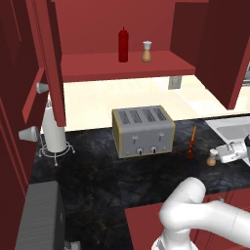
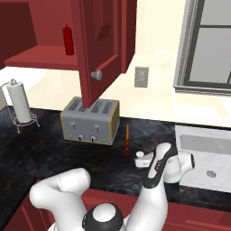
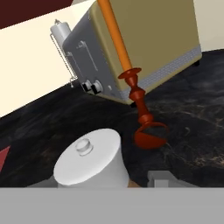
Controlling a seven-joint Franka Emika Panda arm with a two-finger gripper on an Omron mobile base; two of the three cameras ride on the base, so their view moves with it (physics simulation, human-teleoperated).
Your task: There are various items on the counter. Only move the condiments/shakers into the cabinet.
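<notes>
- While the bottle [image 1: 123,44] and one shaker [image 1: 146,52] stand side by side on the cabinet [image 1: 127,66] shelf, the last shaker [image 1: 211,159] is seen on the worktop [image 1: 97,171], right of the toaster [image 1: 143,131] and near the sink edge.
- At this shaker the gripper [image 1: 222,155] is held low and roughly level, approaching from the sink side.
- From the hand view, the pale top of the shaker [image 3: 89,158] sits very close to the camera, with one finger [image 3: 164,178] showing just beside it; whether the fingers are already pinching the shaker or merely standing around it cannot be told.
- The step in hand is judged to be the grasp of this shaker, the only condiment left to be moved.
- A good grasp is best taken on the round tan body, below the flared top, so that the shaker is kept upright and is not squeezed out upward.
- The orange candle in its holder stands close by, between the shaker and the toaster in the hand view; it should be left untouched, so a straight lift is advised before any sideways travel.
- Once lifted, the shaker should be carried high enough to pass above the toaster and the shelf edge, and between the open doors [image 1: 46,58].
- A free stretch of shelf is seen to the right of the shaker already there; a gentle set-down there is judged safest, so that neither neighbour is knocked over.
</notes>
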